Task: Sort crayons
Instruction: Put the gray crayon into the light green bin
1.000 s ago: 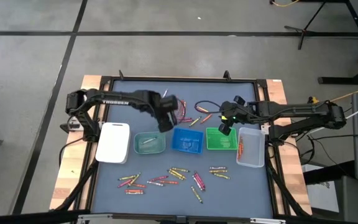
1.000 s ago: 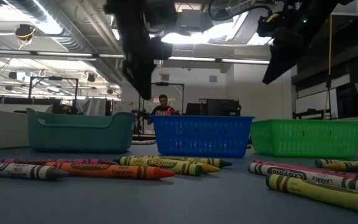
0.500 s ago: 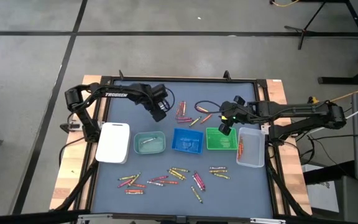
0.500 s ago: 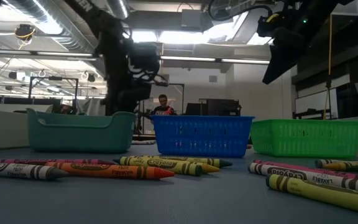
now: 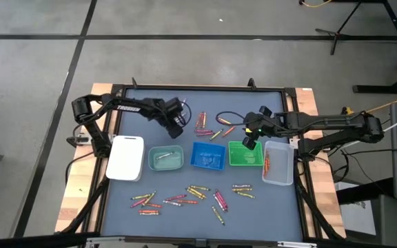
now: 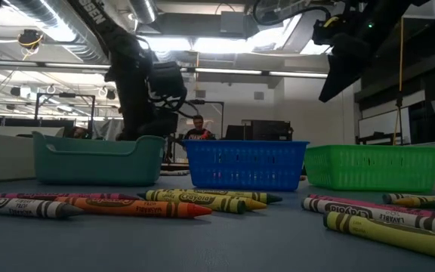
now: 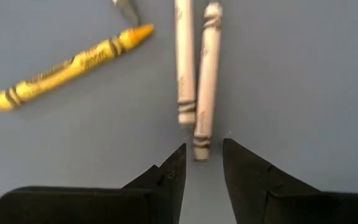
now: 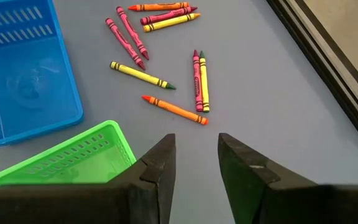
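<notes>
The left gripper [image 7: 202, 167], fingers apart, hangs over 2 pale crayons [image 7: 205, 81] (light, stiff, prone to roll), best pinched mid-length; the right gripper [image 8: 196, 163] waits open.

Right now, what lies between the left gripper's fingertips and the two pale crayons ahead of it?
Nothing: in the left wrist view the left gripper is open, and the nearer pale crayon already reaches into the gap.

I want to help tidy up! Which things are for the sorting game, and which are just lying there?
For the job: small paper-wrapped crayons; teal, blue, green, white and clear plastic trays; left claw.

Just there: dark table mat, wooden table edge.
</notes>
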Robot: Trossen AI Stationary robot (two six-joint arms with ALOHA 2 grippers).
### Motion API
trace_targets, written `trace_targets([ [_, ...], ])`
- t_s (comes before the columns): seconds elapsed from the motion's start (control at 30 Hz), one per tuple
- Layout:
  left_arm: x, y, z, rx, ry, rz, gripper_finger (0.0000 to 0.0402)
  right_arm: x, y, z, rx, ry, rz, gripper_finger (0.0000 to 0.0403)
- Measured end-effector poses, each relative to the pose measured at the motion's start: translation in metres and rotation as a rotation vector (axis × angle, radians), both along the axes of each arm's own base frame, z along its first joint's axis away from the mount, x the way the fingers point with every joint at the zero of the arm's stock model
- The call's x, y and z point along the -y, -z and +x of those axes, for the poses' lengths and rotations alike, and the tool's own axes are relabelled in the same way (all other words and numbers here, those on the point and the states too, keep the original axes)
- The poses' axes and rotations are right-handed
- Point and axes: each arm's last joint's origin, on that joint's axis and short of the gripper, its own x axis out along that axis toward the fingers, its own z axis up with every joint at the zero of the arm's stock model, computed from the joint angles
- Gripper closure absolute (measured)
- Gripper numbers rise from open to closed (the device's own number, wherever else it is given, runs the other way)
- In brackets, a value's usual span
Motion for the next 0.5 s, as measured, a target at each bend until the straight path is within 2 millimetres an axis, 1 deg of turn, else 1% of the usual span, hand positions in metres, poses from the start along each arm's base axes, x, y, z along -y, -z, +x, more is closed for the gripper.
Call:
trace_targets([
  [0.17,0.0014,0.0055,-0.0026,0.021,-0.002,0.009,0.0314,0.0000,0.0000,0.0000,0.000,0.000,0.000,0.0283],
  [0.3,0.0012,0.0054,-0.0019,0.028,0.007,0.014,0.0320,0.0000,0.0000,0.0000,0.000,0.000,0.000,0.0283],
  [0.5,0.0012,0.0057,-0.0018,0.029,0.009,0.013,0.0346,0.0000,0.0000,0.0000,0.000,0.000,0.000,0.0283],
])
